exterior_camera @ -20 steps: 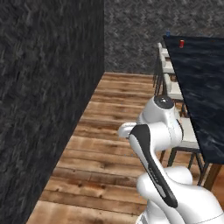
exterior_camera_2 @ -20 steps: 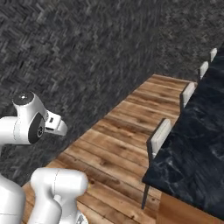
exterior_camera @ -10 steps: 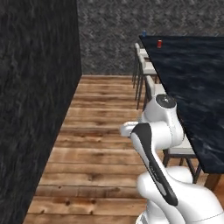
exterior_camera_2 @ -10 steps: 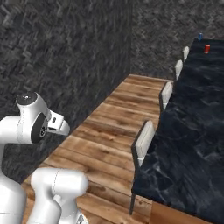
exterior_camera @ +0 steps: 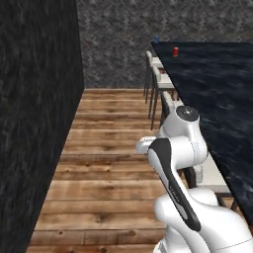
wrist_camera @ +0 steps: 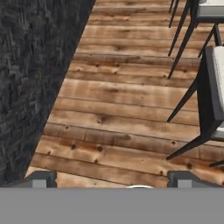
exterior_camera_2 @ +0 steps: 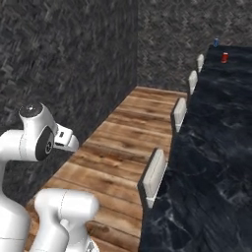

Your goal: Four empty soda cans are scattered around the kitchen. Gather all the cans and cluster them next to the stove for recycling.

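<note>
Whole scene has shifted vs a sec ago, so base/cams moved, not the things. The dark counter point(exterior_camera: 217, 84) now runs further into view, and a blue can point(exterior_camera: 156, 38) shows beside the red can point(exterior_camera: 175, 51) at its far end; earlier the left base view had both too. Both stand upright, near each other, not touching; right base view has the same pair. Stools point(exterior_camera: 160, 84) line the counter's near edge. Hand point(wrist_camera: 111, 179) aims at wood floor point(wrist_camera: 118, 109) by the counter, fingers point(wrist_camera: 41, 178) wide apart, holding nothing.
</note>
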Available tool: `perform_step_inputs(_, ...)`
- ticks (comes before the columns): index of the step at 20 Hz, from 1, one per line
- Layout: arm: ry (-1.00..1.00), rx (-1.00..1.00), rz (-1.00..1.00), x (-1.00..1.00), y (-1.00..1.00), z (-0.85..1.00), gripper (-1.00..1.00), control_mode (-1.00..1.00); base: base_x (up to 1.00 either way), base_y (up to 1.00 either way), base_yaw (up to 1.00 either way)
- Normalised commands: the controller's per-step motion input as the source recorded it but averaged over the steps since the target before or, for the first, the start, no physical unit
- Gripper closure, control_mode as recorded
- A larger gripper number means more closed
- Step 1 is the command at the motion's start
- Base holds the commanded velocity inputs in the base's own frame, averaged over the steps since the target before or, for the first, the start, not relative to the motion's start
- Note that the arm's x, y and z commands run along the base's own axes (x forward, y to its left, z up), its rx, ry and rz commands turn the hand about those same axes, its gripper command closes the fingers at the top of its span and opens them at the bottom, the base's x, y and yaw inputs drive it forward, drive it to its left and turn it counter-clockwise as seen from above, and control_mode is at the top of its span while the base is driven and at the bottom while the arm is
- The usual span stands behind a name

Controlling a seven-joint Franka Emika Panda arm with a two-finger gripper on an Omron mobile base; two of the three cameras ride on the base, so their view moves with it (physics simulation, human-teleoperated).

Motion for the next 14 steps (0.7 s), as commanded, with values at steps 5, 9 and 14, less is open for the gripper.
perform_step_inputs(5, 0.00, 0.00, 0.00, 0.00, 0.00, 0.00, -1.00, 1.00, 0.62, 0.04, -0.10)
perform_step_inputs(9, 0.00, 0.00, 0.00, 0.00, 0.00, 0.00, -1.00, 1.00, 0.64, 0.06, -0.09)
perform_step_inputs(14, 0.00, 0.00, 0.00, 0.00, 0.00, 0.00, -1.00, 1.00, 0.58, 0.27, -0.08)
